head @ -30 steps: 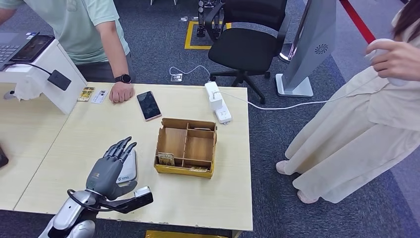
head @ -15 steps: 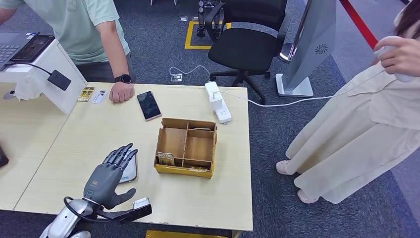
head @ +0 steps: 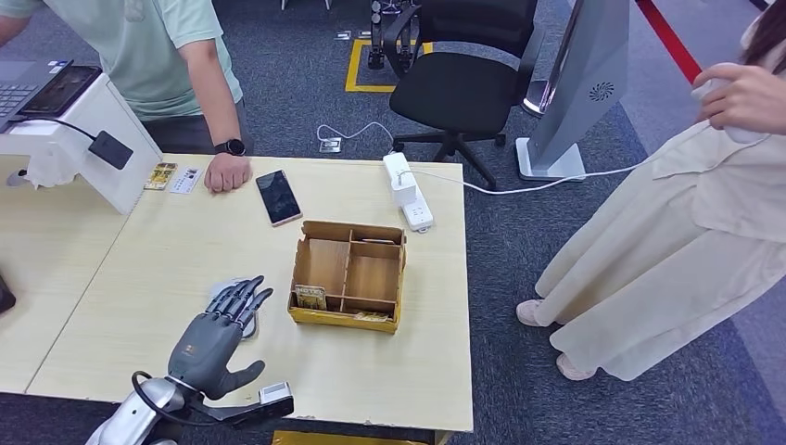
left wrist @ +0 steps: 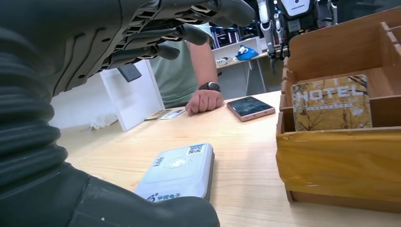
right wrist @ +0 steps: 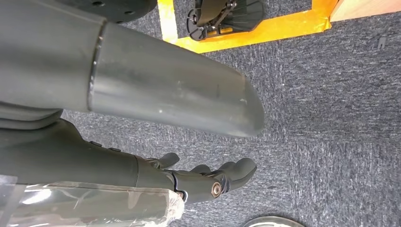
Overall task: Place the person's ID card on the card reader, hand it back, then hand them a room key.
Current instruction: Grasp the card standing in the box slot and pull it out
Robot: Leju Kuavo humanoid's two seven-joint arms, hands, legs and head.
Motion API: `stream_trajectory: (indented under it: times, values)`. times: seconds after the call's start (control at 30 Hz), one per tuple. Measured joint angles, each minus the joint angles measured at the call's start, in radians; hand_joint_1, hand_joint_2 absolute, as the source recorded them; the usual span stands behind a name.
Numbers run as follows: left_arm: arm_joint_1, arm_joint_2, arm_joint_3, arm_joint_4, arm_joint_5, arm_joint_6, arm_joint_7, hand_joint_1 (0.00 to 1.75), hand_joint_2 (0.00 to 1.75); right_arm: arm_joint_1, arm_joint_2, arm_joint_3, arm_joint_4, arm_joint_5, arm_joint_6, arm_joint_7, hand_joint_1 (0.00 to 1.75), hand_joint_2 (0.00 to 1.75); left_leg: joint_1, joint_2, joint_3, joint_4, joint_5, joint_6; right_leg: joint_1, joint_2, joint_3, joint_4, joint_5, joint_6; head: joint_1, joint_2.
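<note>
The left hand (head: 215,338) hovers over the near left part of the surface (head: 185,250), fingers spread apart and straight, holding nothing. Under its fingertips lies one white card reader (left wrist: 178,171), flat on the wood, with a small code sticker on its top.

Just right of the hand stands one wooden box (head: 348,275) split into compartments. One room key (left wrist: 332,102) printed HOTEL stands upright in its near left compartment, and a second yellowish card (head: 372,316) lies in the near right one.

At the far left edge a person's hand (head: 227,171) with a dark watch rests on the surface. Left of it lie two small cards (head: 173,177) side by side; which one is the ID card cannot be told. One phone (head: 278,197) lies screen-up to its right. One white power strip (head: 408,192) sits at the far right.

The right hand (right wrist: 208,177) hangs over grey carpet, fingers open and extended, holding nothing.

A second person in pale clothes (head: 677,232) stands off to the right.
</note>
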Motion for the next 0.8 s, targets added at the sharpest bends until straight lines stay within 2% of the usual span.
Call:
stream_trajectory:
  times: [0.3, 0.8]
  values:
    - [-0.037, -0.017, -0.042, 0.009, -0.025, 0.0, -0.002, 0.0, 1.75, -0.007, 0.0, 0.005, 0.0, 0.012, 0.002, 0.007, 0.0, 0.0, 0.0, 0.0, 0.0, 0.0, 0.0, 0.0, 0.0, 0.0, 0.0, 0.0, 0.0, 0.0, 0.0, 0.0]
    - [-0.171, -0.054, -0.122, 0.082, -0.006, -0.03, -0.019, 0.0, 1.75, -0.027, 0.002, 0.033, 0.0, 0.033, 0.018, 0.022, 0.0, 0.0, 0.0, 0.0, 0.0, 0.0, 0.0, 0.0, 0.0, 0.0, 0.0, 0.0, 0.0, 0.0, 0.0, 0.0]
